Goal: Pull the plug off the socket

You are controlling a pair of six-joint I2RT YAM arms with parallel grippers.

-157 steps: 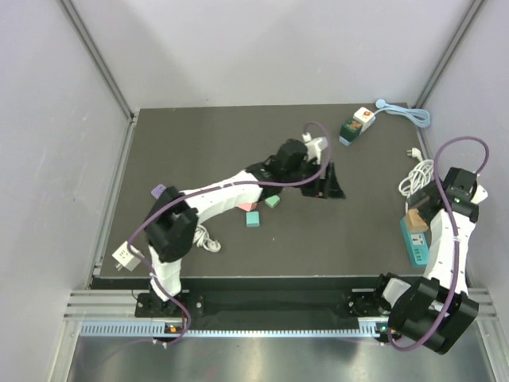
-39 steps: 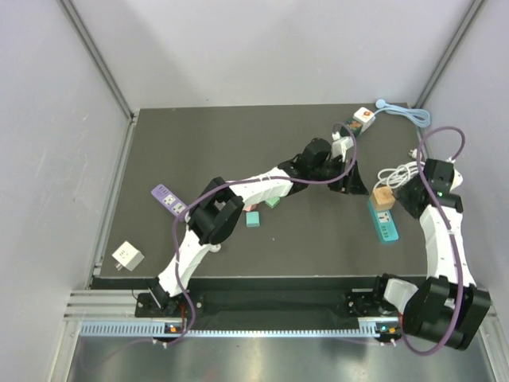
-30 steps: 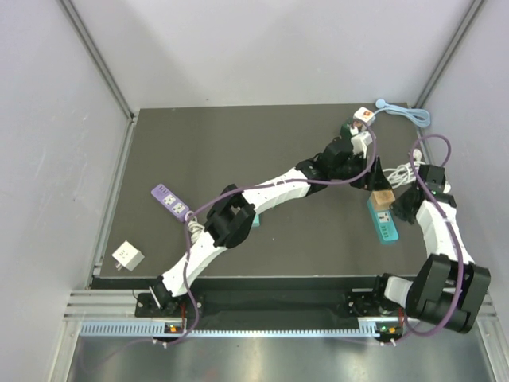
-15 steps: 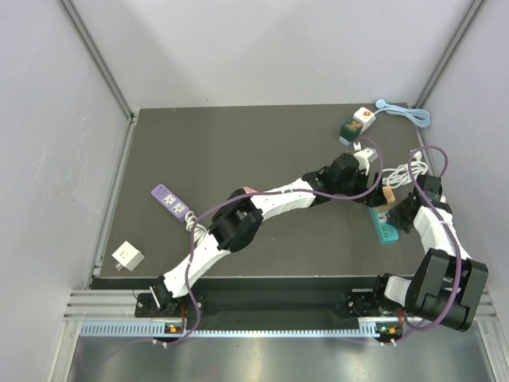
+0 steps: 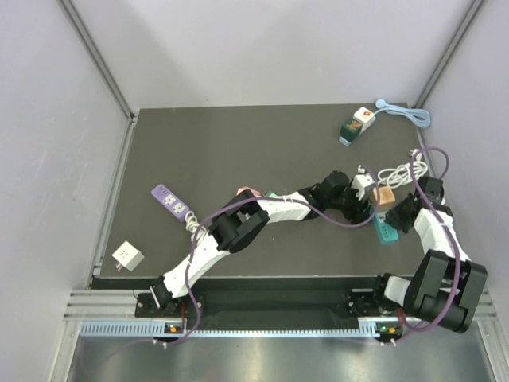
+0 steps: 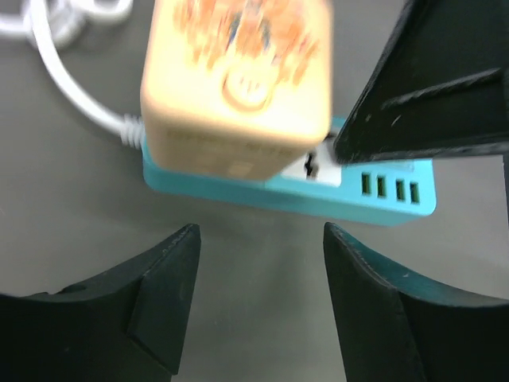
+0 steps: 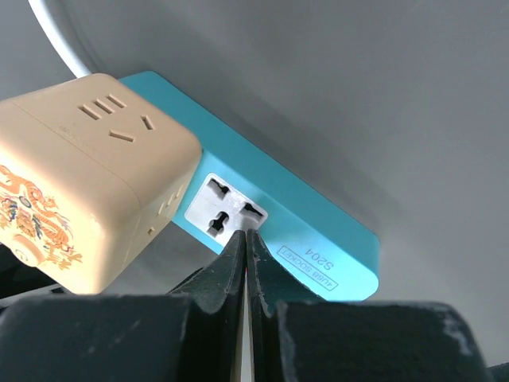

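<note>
The beige cube plug (image 6: 238,79) is sitting in the teal power strip (image 6: 398,195), which is lying on the dark bench (image 6: 79,199) towards its right side. The left fingers (image 6: 159,274) are standing spread apart, with the plug lying just ahead of their tips and not touching them. The right fingers (image 7: 227,274) are pressed together, their tips resting at the edge of the strip's white socket (image 7: 227,208), just beside the plug.
</note>
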